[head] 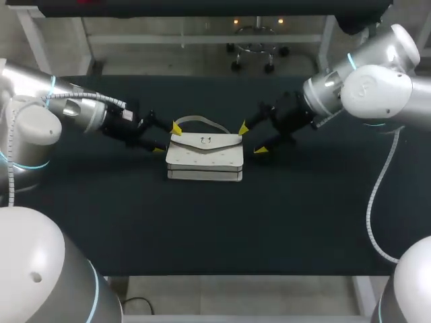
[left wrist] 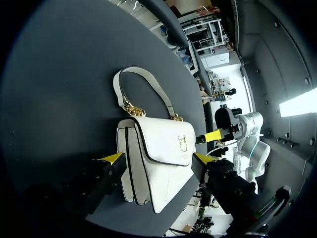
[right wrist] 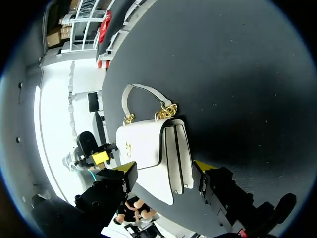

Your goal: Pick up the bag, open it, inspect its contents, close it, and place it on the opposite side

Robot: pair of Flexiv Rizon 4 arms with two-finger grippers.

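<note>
Lying flat in the middle of the dark counter point(head: 202, 229), the small white leather flap handbag point(head: 205, 156) sits between the left hand point(head: 168, 138) and the right hand point(head: 252, 138), each spread wide around one end, neither gripping. Uneven closing would likely shove it sideways; either hand might snag its loose curved handle point(head: 199, 121).

A small white handbag point(head: 205, 160) lies flat on the dark table point(head: 202, 229) before me, just above the centre of the head view, flap point(head: 195, 142) shut under a gold clasp point(head: 206, 140), its gold-chained strap handle point(head: 202, 120) resting flat toward the frame's top.
</note>
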